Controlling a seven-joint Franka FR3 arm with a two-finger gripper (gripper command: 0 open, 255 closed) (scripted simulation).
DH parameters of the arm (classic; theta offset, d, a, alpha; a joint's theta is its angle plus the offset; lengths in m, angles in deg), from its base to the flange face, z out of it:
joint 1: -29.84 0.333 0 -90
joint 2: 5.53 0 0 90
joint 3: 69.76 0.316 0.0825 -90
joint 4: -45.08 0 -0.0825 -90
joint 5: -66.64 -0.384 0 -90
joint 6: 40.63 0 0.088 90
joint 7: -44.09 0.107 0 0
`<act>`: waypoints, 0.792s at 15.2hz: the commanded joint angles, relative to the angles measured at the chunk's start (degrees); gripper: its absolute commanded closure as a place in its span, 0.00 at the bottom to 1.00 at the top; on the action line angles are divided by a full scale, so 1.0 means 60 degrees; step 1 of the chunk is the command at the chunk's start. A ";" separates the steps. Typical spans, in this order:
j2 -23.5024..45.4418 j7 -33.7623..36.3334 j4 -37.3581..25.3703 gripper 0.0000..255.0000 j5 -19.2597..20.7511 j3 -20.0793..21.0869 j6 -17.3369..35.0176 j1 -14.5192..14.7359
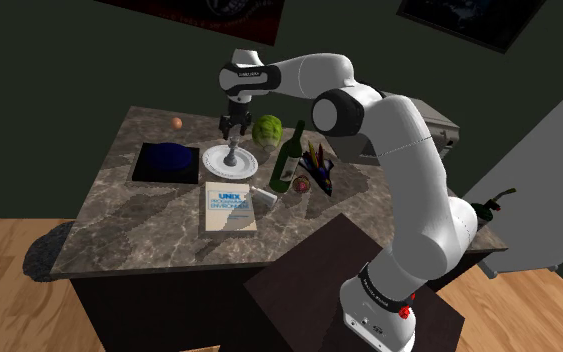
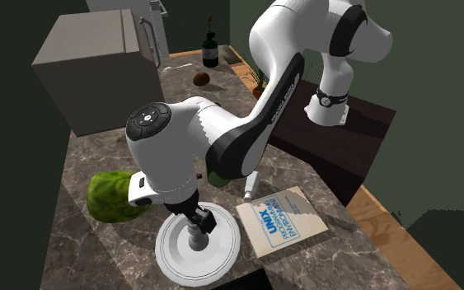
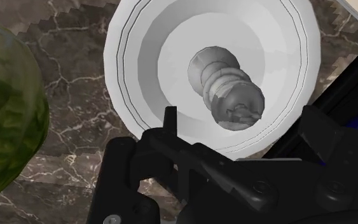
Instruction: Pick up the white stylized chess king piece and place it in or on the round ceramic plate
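Note:
The pale grey chess king [image 1: 232, 152] stands upright in the middle of the round white plate [image 1: 215, 166] on the marble counter. My black gripper [image 1: 233, 135] hangs straight over it, open, with the fingers on either side of the piece's top and not touching it. In the second exterior view the king [image 2: 197, 237] stands on the plate [image 2: 171, 255] just under the gripper [image 2: 199, 217]. The wrist view looks down on the king [image 3: 227, 89] and the plate [image 3: 136, 57]; one fingertip [image 3: 170, 124] stands apart from the piece.
A green leafy ball [image 1: 266, 128] lies close beside the plate. A green bottle [image 1: 287, 158], a pen holder [image 1: 319, 165] and a book [image 1: 229, 207] are nearby. A dark blue dish on a black mat [image 1: 167, 160] lies on the plate's other side, and a small orange ball [image 1: 176, 122] beyond it.

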 commanded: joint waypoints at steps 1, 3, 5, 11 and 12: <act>-0.0100 0.0004 -0.0148 0.00 0.0004 -0.0003 -0.0248 -0.0003; -0.0252 0.0012 -0.0528 0.00 0.0012 -0.0008 -0.0779 -0.0011; -0.0290 0.0015 -0.0714 0.00 0.0015 -0.0010 -0.1004 -0.0015; -0.0290 0.0015 -0.0714 0.00 0.0015 -0.0010 -0.1004 -0.0015; -0.0290 0.0015 -0.0714 0.00 0.0015 -0.0010 -0.1004 -0.0015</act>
